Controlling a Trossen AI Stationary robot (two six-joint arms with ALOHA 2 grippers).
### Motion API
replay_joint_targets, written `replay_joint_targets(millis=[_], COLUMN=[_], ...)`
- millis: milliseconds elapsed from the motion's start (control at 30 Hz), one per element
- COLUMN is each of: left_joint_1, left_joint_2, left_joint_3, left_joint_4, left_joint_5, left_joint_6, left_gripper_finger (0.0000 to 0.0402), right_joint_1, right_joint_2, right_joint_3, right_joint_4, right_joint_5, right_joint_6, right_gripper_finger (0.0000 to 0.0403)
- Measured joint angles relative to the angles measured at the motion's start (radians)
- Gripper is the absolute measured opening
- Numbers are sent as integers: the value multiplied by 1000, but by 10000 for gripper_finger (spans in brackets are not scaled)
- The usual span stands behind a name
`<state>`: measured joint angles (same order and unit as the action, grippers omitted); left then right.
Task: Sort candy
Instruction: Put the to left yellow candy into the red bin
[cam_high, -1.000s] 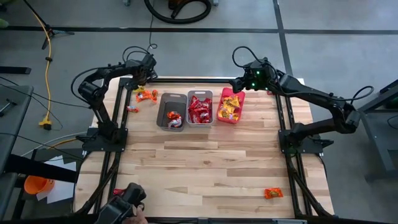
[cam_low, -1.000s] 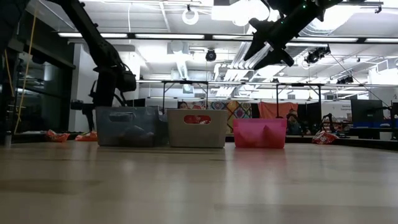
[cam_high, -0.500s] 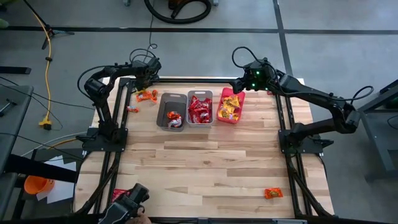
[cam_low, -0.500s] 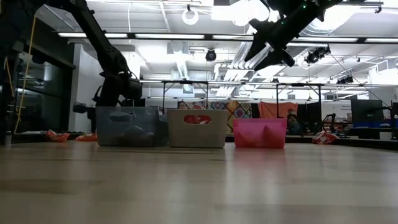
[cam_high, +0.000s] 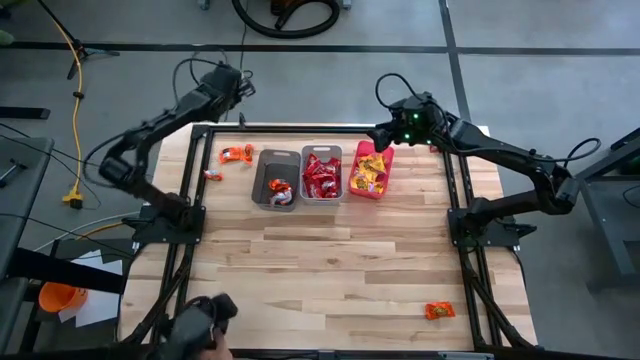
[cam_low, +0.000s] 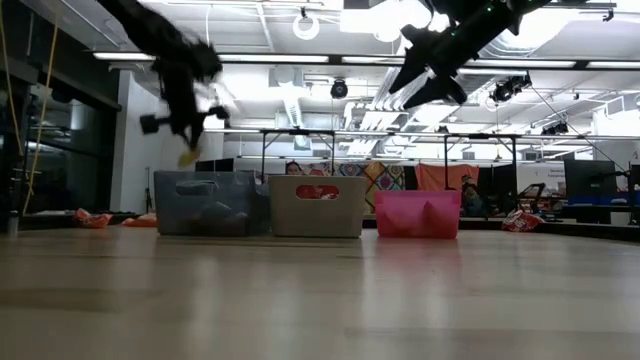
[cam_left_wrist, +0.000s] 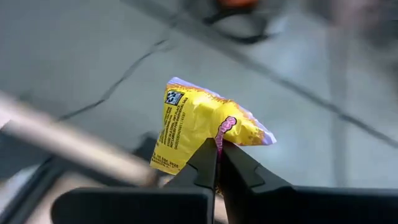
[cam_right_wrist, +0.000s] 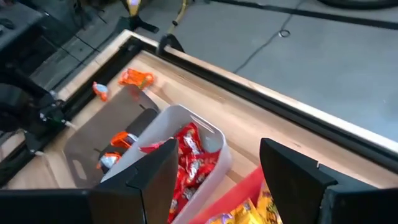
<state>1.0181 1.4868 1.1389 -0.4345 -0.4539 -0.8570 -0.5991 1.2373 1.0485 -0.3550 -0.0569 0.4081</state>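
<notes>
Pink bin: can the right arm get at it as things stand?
Probably yes. The right gripper hangs open just above the pink bin, whose top is open, with nothing between them.

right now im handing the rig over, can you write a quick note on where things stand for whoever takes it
Left pincer: shut on a yellow candy, lifted high above the table's far left corner.
Right pincer: open, holding nothing, hovering over the far end of the pink bin.
Bins, in a row at the far side: dark grey bin holds a few candies, grey bin holds red ones, pink bin holds yellow and orange ones.
Done: most candy is already in bins.
Left: place the held yellow candy; loose orange candy and a small one left of the dark grey bin; one more candy near the right front edge.
</notes>
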Motion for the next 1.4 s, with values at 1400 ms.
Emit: replay_joint_targets(millis=[1400], left_joint_1=[-832], left_joint_2=[-242], left_joint_3=[-486], left_joint_4=[935], left_joint_5=[581], left_joint_6=[474], left_gripper_finger=[0], right_joint_1=[360], right_joint_2=[-71], right_joint_3=[0], right_joint_4=[332], right_joint_5=[-519], right_joint_6=[116], right_gripper_finger=[222])
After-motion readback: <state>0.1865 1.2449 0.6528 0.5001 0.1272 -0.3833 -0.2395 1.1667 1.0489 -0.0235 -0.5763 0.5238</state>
